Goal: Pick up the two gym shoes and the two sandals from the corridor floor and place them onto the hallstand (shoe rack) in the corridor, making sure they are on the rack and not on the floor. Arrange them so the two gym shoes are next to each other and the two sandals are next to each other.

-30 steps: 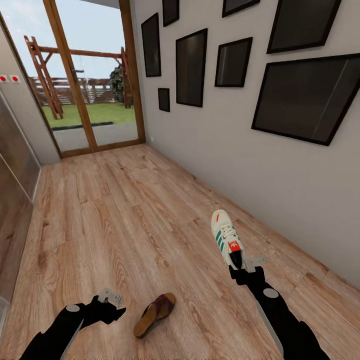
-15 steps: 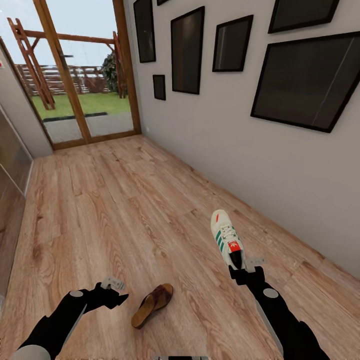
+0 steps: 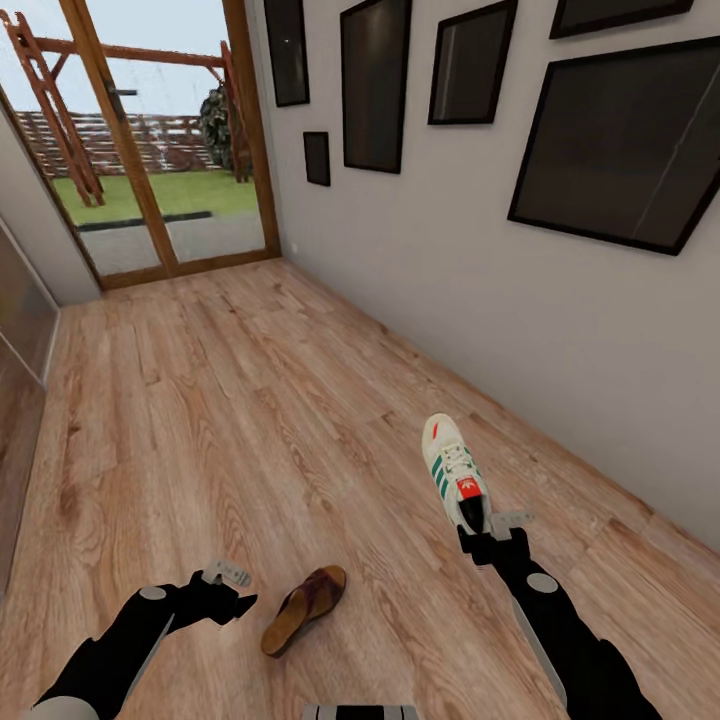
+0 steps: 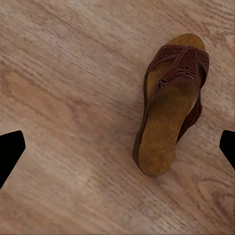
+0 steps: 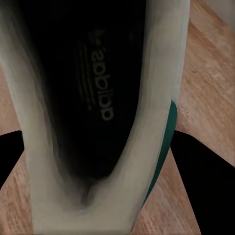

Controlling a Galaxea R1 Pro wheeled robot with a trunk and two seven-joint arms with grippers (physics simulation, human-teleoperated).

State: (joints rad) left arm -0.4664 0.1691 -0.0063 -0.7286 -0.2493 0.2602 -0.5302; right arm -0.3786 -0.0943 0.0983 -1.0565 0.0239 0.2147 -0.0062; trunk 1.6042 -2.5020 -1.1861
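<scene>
Low in the frame's right half, the right hand (image 3: 482,532) is clamped on a gym shoe (image 3: 453,473) by its heel, toe pointing away, carried clear of the corridor floor (image 3: 220,400). Lower left, the left hand (image 3: 226,590) hangs spread apart near a floor-bound sandal (image 3: 305,608), likely next.

Cream gym shoe (image 3: 455,478) — apparently gripped at the heel; brown sandal (image 3: 304,609) tilted on the floor (image 3: 230,420).

Right gripper (image 3: 487,528) grips gym shoe (image 3: 454,471) heel at lower right; sandal (image 3: 305,608) on floor (image 3: 220,420) bottom centre, beside left gripper (image 3: 232,588).
</scene>
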